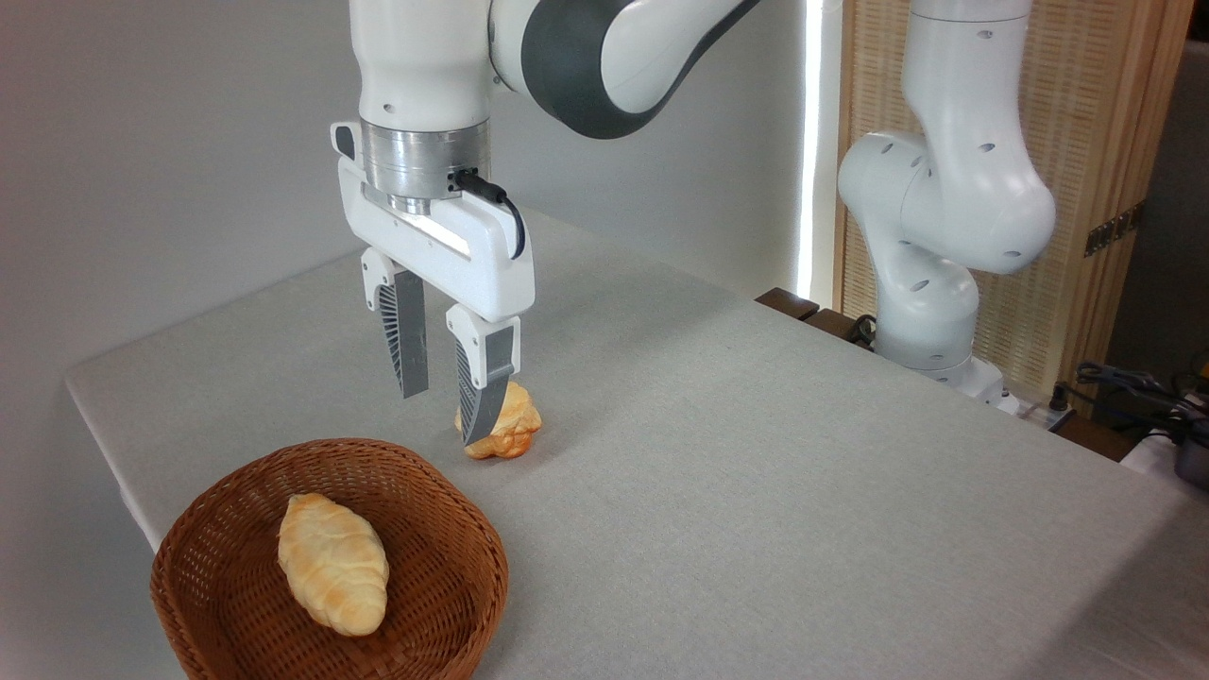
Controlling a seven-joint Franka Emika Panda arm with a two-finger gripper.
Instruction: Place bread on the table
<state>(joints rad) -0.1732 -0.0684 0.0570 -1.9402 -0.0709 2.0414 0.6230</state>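
The bread (332, 562), a long pale golden ridged roll, lies inside the round brown wicker basket (453, 529) at the front left. My gripper (444, 414) hangs above the table (756, 472), up and to the right of the basket, fingers pointing down. It is open, with nothing between the fingers. Its right finger (484, 397) partly covers a small knobbly orange-gold bun (510, 425) that rests on the grey table top just behind it.
The arm's white base (930, 312) stands at the table's far right edge, with cables (1133, 387) beyond it. A wooden slatted screen (1086, 142) rises behind. The basket sits close to the table's front left corner.
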